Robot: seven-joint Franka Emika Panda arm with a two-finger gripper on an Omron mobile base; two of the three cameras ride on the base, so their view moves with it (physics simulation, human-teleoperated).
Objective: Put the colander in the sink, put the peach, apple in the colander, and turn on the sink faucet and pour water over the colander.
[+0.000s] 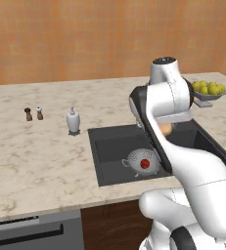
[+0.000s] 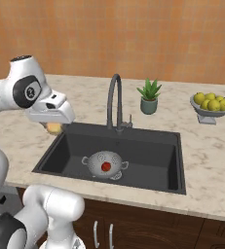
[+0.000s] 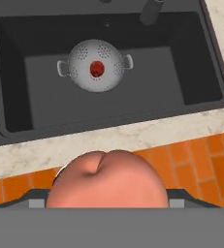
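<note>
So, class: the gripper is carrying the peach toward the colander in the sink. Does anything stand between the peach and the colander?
Nothing visible does. The peach sits in the gripper above the sink's near edge. The colander stands open-topped on the basin floor, holding only the apple. The faucet rises behind it, off the path.

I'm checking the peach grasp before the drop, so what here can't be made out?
- Pincer fingertips: hand view, hidden behind the peach.
- Peach: both base views, mostly hidden by the robot's hand.
- Sink right half: left base view, covered by the arm.
- Faucet: hand view, cut off by the top edge.
</note>
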